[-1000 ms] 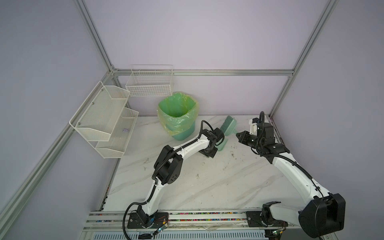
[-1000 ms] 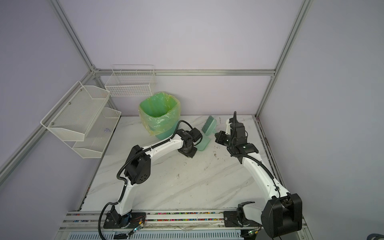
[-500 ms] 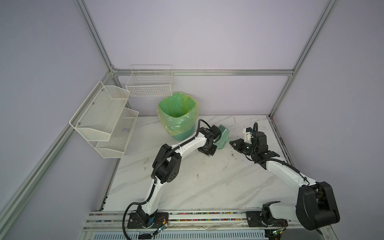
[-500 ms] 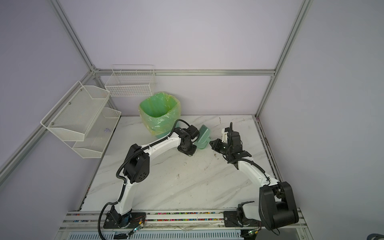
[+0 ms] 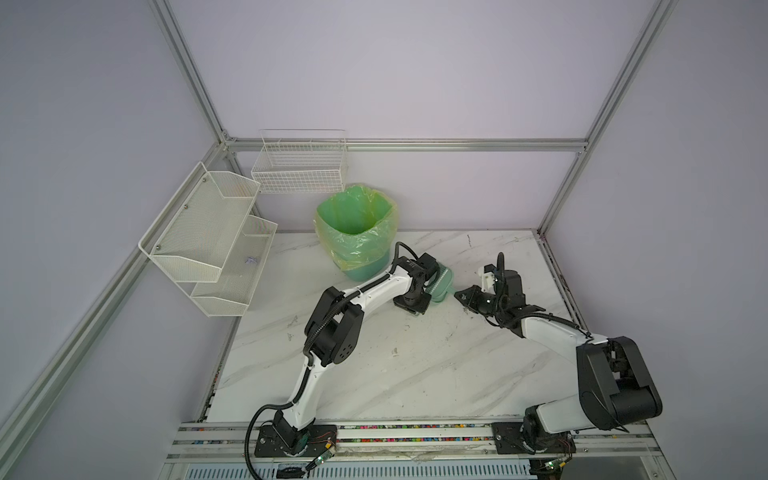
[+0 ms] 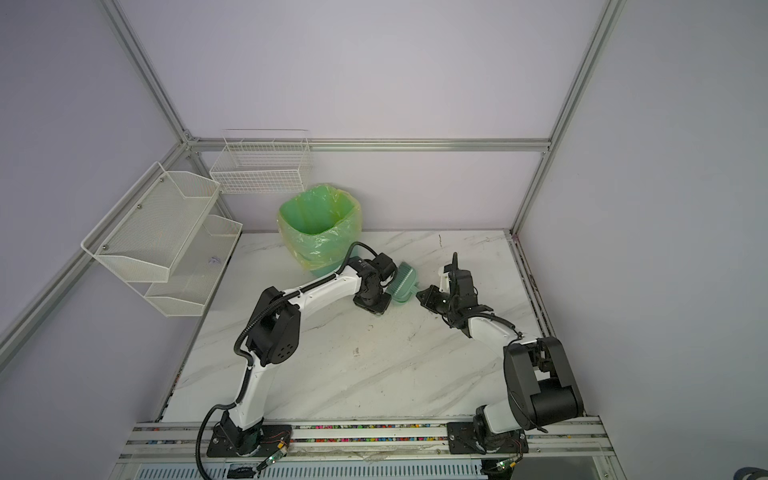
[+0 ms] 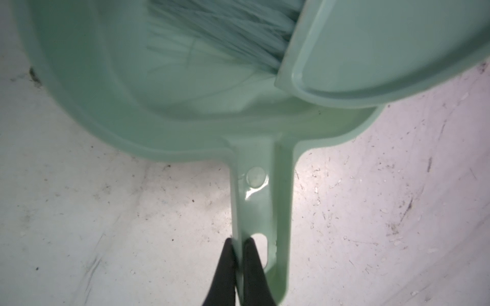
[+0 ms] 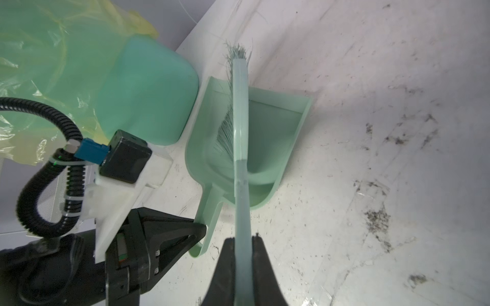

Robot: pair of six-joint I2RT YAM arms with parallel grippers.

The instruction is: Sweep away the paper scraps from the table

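Note:
A mint-green dustpan [image 8: 273, 137] lies low on the white marble table [image 8: 371, 79], right beside the bin; it shows in both top views [image 5: 442, 286] [image 6: 405, 286]. My left gripper [image 7: 240, 239] is shut on the edge of its handle [image 7: 265, 198]. My right gripper [image 8: 242, 238] is shut on the handle of a mint-green brush [image 8: 240, 111], whose bristles [image 7: 225, 31] rest inside the pan. The two grippers [image 5: 428, 301] [image 5: 461, 296] stand close together. The paper scraps are out of view.
A green bin with a green bag [image 5: 357, 232] stands at the back of the table, close to the dustpan's side. White mesh shelves [image 5: 208, 245] and a wire basket [image 5: 299, 166] hang on the left and back walls. Dark smudges mark the table [image 8: 376, 217].
The left arm has held the dustpan nearly still beside the bin. The right arm has swung left and down, putting the brush into the pan.

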